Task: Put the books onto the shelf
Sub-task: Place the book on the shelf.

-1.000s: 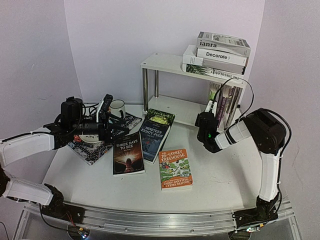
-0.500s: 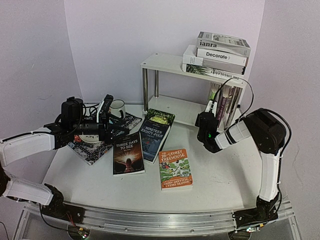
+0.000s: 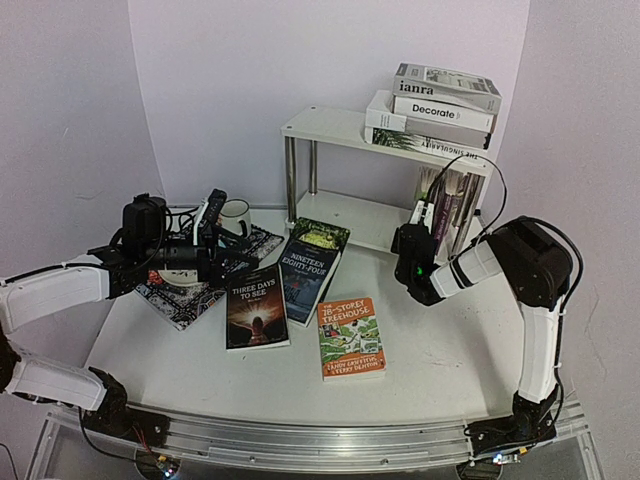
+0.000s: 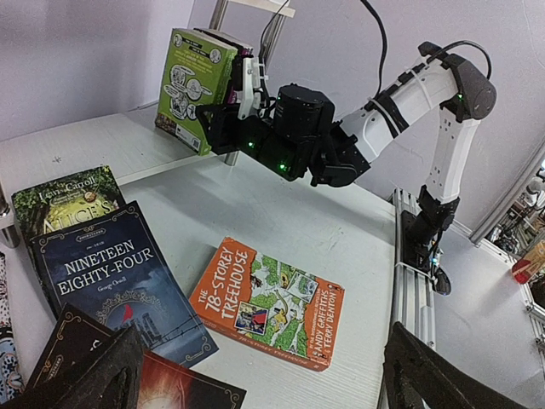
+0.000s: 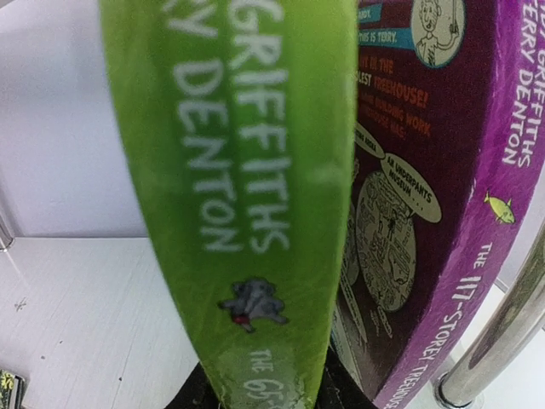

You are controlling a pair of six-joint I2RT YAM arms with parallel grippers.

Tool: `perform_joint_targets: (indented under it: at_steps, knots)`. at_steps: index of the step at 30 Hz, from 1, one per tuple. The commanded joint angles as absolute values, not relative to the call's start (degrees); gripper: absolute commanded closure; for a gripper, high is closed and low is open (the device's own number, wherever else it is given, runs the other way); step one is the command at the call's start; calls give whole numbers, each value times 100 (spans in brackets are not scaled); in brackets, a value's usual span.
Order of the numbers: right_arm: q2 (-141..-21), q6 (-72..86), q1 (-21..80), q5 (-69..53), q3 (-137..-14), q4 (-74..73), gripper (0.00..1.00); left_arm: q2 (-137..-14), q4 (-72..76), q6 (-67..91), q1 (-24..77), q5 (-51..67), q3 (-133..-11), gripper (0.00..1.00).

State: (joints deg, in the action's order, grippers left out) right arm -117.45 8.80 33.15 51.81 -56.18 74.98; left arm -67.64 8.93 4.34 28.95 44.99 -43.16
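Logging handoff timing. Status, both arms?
Left gripper open, empty. Right gripper around green book, upright on shelf lower board beside purple book; grip unclear. No obstruction seen.

Book stack [image 3: 440, 105] on shelf [image 3: 330, 126] top; other books [image 3: 305, 275] flat on table [image 3: 440, 345], front-left of shelf.

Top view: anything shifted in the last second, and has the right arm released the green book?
Nothing has visibly moved. The right gripper sits at the green book, upright on the lower board of the shelf beside the purple book; whether it has let go cannot be told. The left gripper stays open, and the orange book lies where it was.
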Motion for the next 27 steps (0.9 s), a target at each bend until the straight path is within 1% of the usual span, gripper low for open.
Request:
perform_joint_targets:
  at_steps: [1,8,16,27]
  knots:
    - [-11538,831,3296,5400,-5688,9773,78,-6777,880,360,2909,4617,-4588,0]
    - [-11488,857,3296,5493,-5652,9773,79,-6786,881,372,2909,4628,-4588,0]
    - [-11455,817,3222,5387,-5633,9782,88,-6770,875,412,2909,4625,-4595,0]
    - [-11456,812,3035,5275,-5655,9784,87,-6807,871,424,2912,4651,-4605,0]
